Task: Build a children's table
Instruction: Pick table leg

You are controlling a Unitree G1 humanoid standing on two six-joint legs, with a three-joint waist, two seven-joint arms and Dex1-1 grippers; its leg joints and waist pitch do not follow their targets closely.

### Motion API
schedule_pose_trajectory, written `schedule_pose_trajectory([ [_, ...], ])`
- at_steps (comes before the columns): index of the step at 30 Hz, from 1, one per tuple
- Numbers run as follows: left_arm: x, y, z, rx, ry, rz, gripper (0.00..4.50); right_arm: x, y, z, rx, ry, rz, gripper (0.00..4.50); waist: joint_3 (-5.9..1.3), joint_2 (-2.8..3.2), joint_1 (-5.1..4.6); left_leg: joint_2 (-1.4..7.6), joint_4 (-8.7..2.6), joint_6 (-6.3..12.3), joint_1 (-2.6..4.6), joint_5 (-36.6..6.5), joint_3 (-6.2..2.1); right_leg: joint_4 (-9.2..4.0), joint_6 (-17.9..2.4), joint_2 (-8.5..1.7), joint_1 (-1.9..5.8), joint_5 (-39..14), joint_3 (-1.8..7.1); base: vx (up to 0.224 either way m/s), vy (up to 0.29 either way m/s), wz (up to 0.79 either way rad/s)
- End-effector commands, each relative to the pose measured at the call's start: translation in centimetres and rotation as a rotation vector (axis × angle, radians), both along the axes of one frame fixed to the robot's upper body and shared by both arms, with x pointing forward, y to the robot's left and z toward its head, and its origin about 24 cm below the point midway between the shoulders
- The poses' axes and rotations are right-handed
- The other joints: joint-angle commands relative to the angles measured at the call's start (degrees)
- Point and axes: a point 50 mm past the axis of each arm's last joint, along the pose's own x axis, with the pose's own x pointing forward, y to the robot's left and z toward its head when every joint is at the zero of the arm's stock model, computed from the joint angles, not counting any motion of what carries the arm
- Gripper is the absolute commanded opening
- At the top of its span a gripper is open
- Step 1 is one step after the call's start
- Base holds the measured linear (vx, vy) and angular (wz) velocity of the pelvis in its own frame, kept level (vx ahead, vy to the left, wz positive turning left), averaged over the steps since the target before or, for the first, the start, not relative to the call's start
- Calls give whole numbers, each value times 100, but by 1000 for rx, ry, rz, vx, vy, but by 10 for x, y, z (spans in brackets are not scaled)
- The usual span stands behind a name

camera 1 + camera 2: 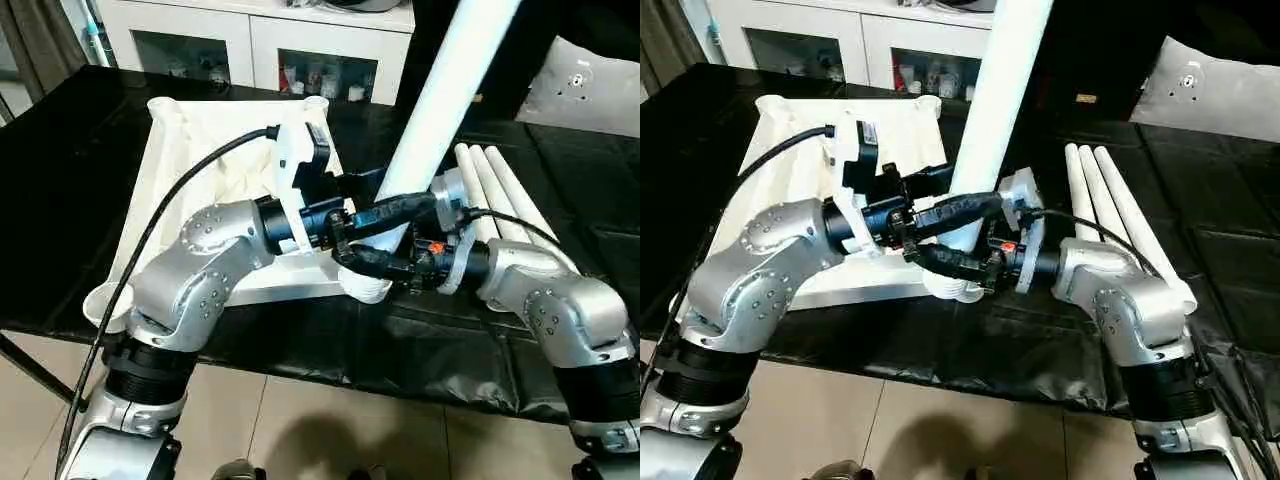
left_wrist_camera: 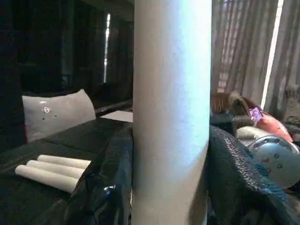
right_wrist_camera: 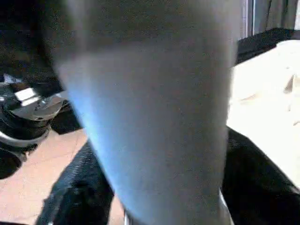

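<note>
From the head cameras, you are holding one leg (image 1: 445, 95) upright over the near right corner socket (image 1: 365, 285) of the table top (image 1: 215, 165), which is lying ribbed side up on the black work table (image 1: 60, 170). The left gripper (image 1: 385, 215) is clasping the leg from one side and the right gripper (image 1: 950, 262) is open around it lower down, just above the socket. Three spare legs (image 1: 1110, 210) are lying side by side to your right.

In the left wrist view, the black fingers (image 2: 105, 187) are pressing both flanks of the leg — a firm hold.

In the right wrist view, the leg is sitting between the fingers (image 3: 75, 187), not yet held tight.

For this step, I judge that you should be keeping the leg square to the socket while turning — a tilted leg risks cross-threading.
</note>
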Motion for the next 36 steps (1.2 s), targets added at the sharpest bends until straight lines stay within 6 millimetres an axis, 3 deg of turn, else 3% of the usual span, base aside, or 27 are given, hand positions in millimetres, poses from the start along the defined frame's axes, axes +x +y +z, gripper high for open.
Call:
schedule_pose_trajectory([
  [1,1,3,-1,6,4,20,186,0,-6,6,9,-13,-13,307,-429,-60,22,401,-428,253,24,-137,-124,-391,-1146,-508,364,-868,308,0,0,0],
  [17,-2,0,-1,-5,8,3,186,-5,-4,6,29,21,30,307,-420,-61,23,405,-429,279,21,-138,-124,-399,-1170,-515,361,-891,307,0,0,0],
  [18,-2,0,-1,-5,8,2,186,-5,-4,6,28,24,31,280,-418,-61,22,405,-430,277,23,-144,-124,-401,-1169,-514,361,-898,307,0,0,0],
  [22,-3,-1,-1,-4,8,-7,186,-5,-4,5,28,29,27,268,-414,-59,20,405,-432,260,24,-172,-125,-405,-1167,-513,357,-937,306,0,0,0],
  [24,-3,-1,-1,-3,9,-11,186,-5,-4,5,29,30,25,230,-413,-56,19,407,-434,262,26,-161,-127,-404,-1170,-511,354,-930,306,0,0,0],
  [36,-2,-1,-5,9,29,20,186,-5,-5,4,37,30,21,201,-404,-52,15,407,-437,230,29,-220,-127,-413,-1144,-509,349,-984,307,0,0,0],
])
